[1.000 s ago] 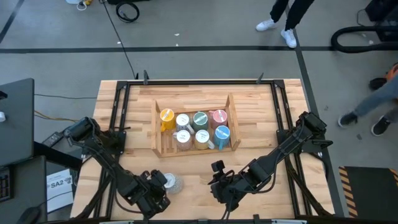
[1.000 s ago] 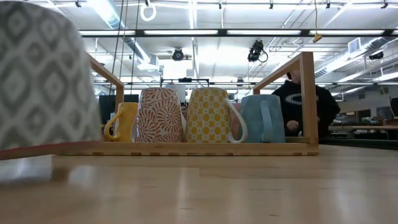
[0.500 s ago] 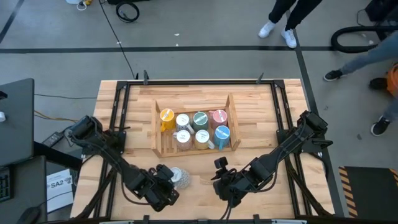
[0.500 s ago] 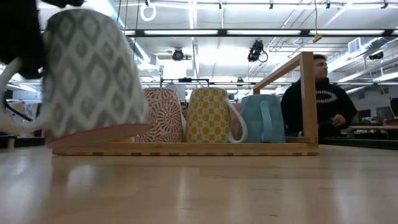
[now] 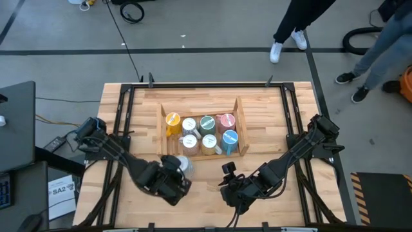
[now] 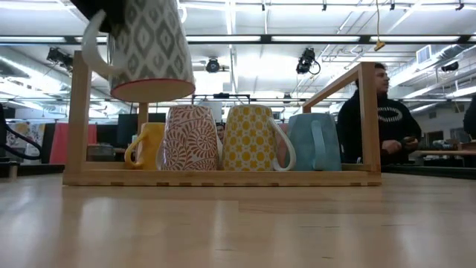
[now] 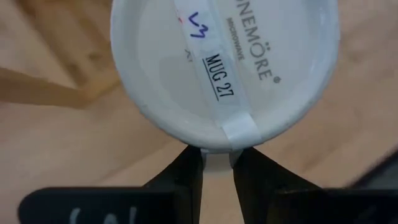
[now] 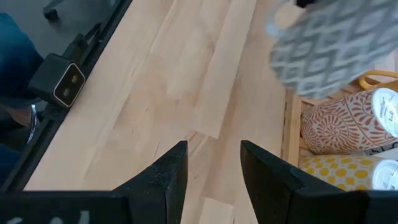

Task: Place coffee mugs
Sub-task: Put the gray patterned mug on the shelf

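Grey-and-white patterned, the mug (image 6: 145, 48) is hanging upside down in the left gripper (image 7: 216, 163), whose two fingers are pinching its handle from either side, almost together. In the high view this gripper (image 5: 168, 182) is sitting near the front left corner of the wooden tray (image 5: 163, 132), with the mug (image 5: 182, 164) just at the tray's front rail. In the low view the mug is in the air, above the rail and above the red-patterned mug (image 6: 190, 138) in the front row.

The grip is only on the handle, so the mug could be slipping or swinging if the arm is moving fast. I think the bigger risk is a collision: the front row is already holding the red-patterned mug, a yellow-patterned mug (image 6: 249, 138) and a blue mug (image 6: 314, 141), and coming down too early would be knocking one of them or catching the rail. The free place seems to be at the tray's front left, beside the orange mug (image 5: 172, 120).

The right gripper (image 8: 210, 163) is waiting over the bare table (image 5: 270, 138) near the front edge, its fingers apart and holding nothing.
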{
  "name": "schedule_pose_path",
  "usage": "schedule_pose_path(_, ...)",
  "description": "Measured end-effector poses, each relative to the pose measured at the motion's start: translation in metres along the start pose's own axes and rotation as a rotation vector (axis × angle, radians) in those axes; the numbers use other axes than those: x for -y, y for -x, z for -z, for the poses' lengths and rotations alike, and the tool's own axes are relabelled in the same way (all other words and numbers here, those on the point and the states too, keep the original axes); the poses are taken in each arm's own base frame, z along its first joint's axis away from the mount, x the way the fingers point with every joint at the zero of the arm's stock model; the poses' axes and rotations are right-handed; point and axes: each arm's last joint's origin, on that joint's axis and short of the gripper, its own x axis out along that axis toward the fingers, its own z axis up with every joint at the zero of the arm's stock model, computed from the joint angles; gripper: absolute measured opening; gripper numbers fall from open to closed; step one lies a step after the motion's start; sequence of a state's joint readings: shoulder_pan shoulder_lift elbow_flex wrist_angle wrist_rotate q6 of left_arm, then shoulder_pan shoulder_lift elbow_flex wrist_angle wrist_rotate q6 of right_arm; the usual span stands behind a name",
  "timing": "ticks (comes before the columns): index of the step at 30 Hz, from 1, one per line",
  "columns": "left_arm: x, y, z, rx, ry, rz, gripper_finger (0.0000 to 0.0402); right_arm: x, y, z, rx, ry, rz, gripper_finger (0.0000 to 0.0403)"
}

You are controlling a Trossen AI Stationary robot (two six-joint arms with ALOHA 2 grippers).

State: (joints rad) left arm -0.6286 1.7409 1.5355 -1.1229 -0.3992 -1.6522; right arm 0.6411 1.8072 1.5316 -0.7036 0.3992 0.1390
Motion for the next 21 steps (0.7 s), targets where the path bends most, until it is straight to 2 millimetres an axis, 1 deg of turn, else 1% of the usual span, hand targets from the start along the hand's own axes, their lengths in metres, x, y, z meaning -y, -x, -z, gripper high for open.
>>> schedule_pose_path(3, -0.003, 0.002, -0.013, 0.007, 0.073, -0.062, 0.0074, 0.001, 0.0, 0.0, -0.001, 0.003, 0.002, 0.0153)
schedule_pose_path(11, -0.006, -0.009, -0.038, -0.034, 0.31, -0.127, 0.0075, 0.002, -0.001, 0.0, -0.003, 0.048, 0.004, 0.0153)
schedule_pose_path(16, -0.007, -0.017, -0.05, -0.067, 0.42, -0.16, 0.0076, 0.002, -0.001, 0.0, -0.003, 0.078, 0.003, 0.0153)
schedule_pose_path(21, -0.008, -0.025, -0.055, -0.108, 0.473, -0.204, 0.0077, 0.003, -0.001, 0.0, -0.003, 0.11, 0.005, 0.0153)
